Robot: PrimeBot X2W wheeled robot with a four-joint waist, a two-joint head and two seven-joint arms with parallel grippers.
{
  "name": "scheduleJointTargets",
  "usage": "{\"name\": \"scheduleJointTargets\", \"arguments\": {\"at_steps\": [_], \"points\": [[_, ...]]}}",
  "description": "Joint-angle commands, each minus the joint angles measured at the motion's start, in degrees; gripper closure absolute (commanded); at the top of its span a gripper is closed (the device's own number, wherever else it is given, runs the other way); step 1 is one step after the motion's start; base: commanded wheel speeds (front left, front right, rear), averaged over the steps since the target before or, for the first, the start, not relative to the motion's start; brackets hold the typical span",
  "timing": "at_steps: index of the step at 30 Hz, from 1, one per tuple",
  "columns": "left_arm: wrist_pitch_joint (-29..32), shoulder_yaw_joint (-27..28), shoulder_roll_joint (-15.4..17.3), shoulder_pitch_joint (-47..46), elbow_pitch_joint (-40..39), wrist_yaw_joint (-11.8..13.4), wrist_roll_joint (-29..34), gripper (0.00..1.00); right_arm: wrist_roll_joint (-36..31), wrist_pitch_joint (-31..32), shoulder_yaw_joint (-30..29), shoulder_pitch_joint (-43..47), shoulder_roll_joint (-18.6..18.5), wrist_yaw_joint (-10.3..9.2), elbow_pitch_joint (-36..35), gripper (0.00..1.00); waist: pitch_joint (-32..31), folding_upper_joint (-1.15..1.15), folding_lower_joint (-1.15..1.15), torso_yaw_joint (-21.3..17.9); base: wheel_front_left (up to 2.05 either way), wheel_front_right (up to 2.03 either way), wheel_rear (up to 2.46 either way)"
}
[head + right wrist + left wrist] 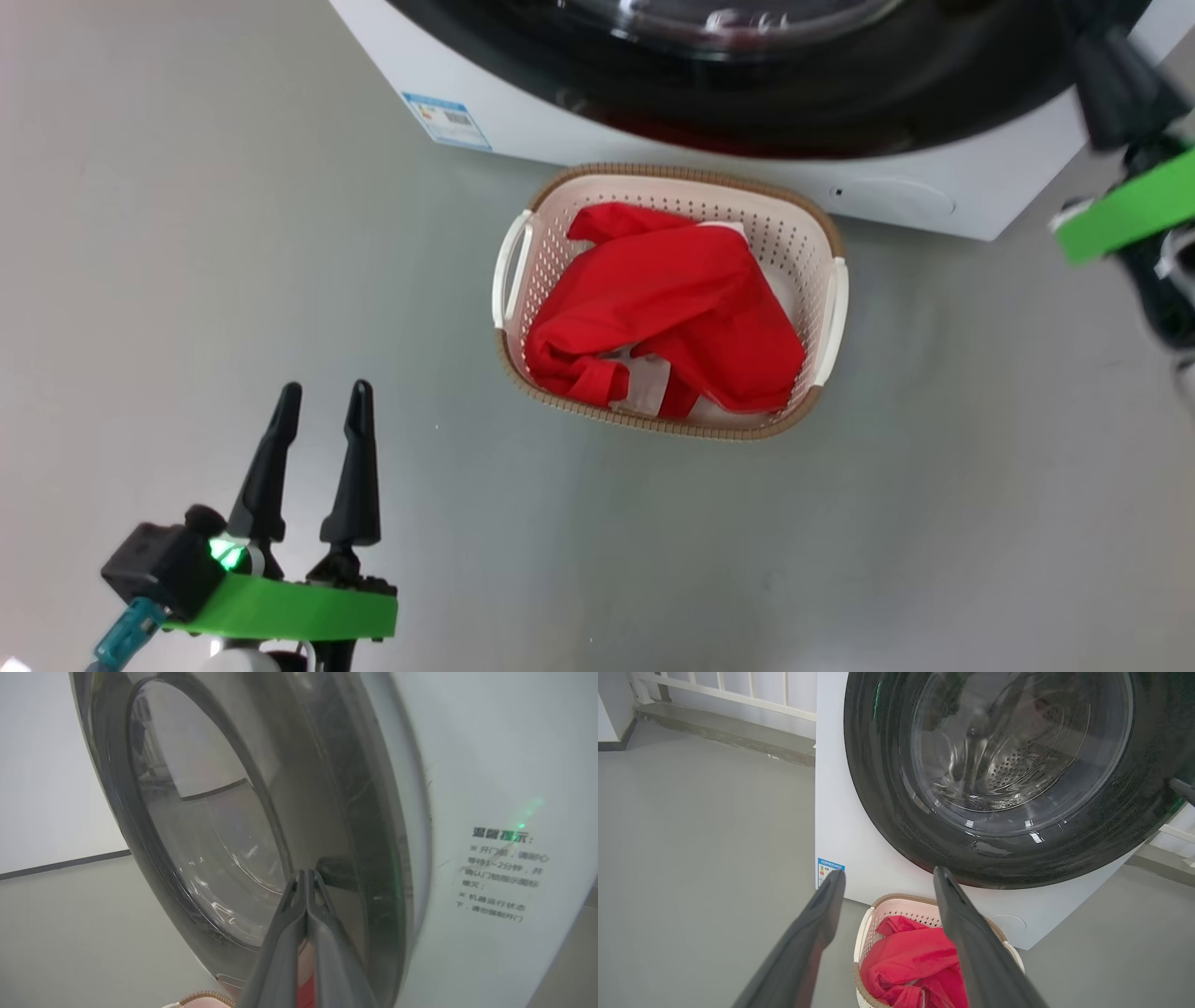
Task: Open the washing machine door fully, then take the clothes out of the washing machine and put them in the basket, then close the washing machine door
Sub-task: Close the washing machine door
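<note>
The washing machine (523, 121) stands at the top of the head view, and its black-rimmed door (840, 121) stands partly open from the white front. In the left wrist view the steel drum shows through the door (887, 812) glass. On the floor just in front stands the basket (672, 173), holding the red clothes (681, 299) with a bit of white cloth (649, 383). My left gripper (327, 387) hovers open and empty, low and left of the basket (896, 899). My right gripper (306, 872) is shut, its tips against the door's dark rim (355, 788).
Grey floor surrounds the machine and basket. A blue label (448, 119) marks the washer's lower left front, and a round service flap (892, 198) sits at lower right. A white railing (738, 695) and a low step run behind the machine's left side.
</note>
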Motion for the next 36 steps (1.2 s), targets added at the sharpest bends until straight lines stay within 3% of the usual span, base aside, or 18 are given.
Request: {"name": "scheduleJointTargets", "arguments": {"at_steps": [1, 11, 27, 28, 29, 30, 32, 36], "points": [[-0.5, 2.3, 0.8, -1.2, -1.5, -0.2, 0.5, 0.00, 0.5, -0.3, 0.5, -1.8, -0.7, 0.01, -0.9, 1.00, 1.1, 0.00, 0.00, 0.3, 0.00, 0.00, 0.00], [-0.5, 2.1, 0.5, -1.7, -1.3, -0.2, 0.4, 0.00, -0.4, -0.3, -1.6, -8.6, -1.3, 0.01, 3.4, 1.00, 2.1, 0.00, 0.00, 1.1, 0.00, 0.00, 0.00], [-0.5, 2.0, 0.4, -1.4, 0.0, -0.2, 0.5, 0.00, -0.8, -0.3, -1.1, -4.7, 0.2, 0.01, 4.7, 1.00, -2.1, 0.00, 0.00, 0.0, 0.00, 0.00, 0.00], [-0.5, 2.0, 0.4, -1.3, 0.1, -0.2, 0.5, 0.00, -0.9, -0.3, -1.1, -4.3, 0.2, 0.01, 4.4, 0.96, -2.5, 0.00, 0.00, -0.1, 0.00, 0.00, 0.00], [-0.5, 1.9, 0.4, -1.2, 0.2, -0.2, 0.6, 0.00, -1.0, -0.3, -1.1, -3.8, 0.3, 0.01, 3.9, 0.71, -3.0, 0.00, 0.00, -0.2, 0.00, 0.00, 0.00], [-0.5, 1.9, 0.4, -1.2, 0.2, -0.2, 0.6, 0.00, -1.0, -0.3, -1.1, -3.8, 0.3, 0.01, 3.9, 0.71, -3.0, 0.00, 0.00, -0.2, 0.00, 0.00, 0.00], [-0.5, 2.0, 0.6, -0.9, 0.4, -0.2, 0.6, 0.00, -1.0, -0.3, -1.5, -2.4, 0.6, 0.01, 3.0, 0.00, -4.1, 0.00, 0.00, -0.5, 0.00, 0.00, 0.00], [-0.5, 2.1, 1.2, -0.2, 0.7, -0.2, 0.6, 0.00, -1.2, -0.3, -2.0, 1.1, 1.2, 0.01, 1.1, 0.00, -6.5, 0.00, 0.00, -1.5, 0.00, 0.00, 0.00]]}}
